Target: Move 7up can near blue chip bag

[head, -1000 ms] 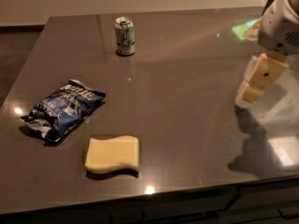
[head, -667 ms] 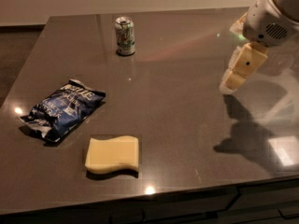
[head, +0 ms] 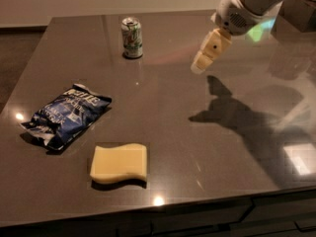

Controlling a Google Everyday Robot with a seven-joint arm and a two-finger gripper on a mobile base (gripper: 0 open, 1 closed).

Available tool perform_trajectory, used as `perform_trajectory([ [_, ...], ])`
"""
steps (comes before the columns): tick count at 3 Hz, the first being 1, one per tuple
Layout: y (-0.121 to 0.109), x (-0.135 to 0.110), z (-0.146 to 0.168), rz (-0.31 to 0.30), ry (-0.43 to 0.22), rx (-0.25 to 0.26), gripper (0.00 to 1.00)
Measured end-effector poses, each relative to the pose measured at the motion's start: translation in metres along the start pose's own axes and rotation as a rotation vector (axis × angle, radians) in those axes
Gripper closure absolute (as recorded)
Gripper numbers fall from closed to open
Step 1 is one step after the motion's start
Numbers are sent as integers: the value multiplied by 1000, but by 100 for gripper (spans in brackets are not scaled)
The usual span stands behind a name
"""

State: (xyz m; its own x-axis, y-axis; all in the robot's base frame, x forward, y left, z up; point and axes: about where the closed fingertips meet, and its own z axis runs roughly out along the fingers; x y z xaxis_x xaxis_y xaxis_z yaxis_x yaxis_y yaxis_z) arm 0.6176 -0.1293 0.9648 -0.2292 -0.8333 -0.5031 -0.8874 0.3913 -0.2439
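Observation:
The 7up can (head: 132, 37) stands upright at the back of the dark table, left of centre. The blue chip bag (head: 66, 114) lies flat near the left edge, well in front of the can. My gripper (head: 202, 65) hangs above the table to the right of the can, at about the can's depth, a good gap away from it. The pale arm comes in from the top right corner. The gripper holds nothing that I can see.
A pale yellow sponge (head: 119, 163) lies near the table's front edge (head: 148, 206), right of the bag. The arm's shadow (head: 237, 115) falls on the right half of the table. A dark object (head: 301, 14) stands at the far right corner.
The gripper has moved left and further back across the table, closer to the can. The can, bag and sponge have not moved.

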Motion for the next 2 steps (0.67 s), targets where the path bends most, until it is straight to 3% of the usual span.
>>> perform_trajectory([
  [2,-47,-56,69,111,-53,48,0],
])
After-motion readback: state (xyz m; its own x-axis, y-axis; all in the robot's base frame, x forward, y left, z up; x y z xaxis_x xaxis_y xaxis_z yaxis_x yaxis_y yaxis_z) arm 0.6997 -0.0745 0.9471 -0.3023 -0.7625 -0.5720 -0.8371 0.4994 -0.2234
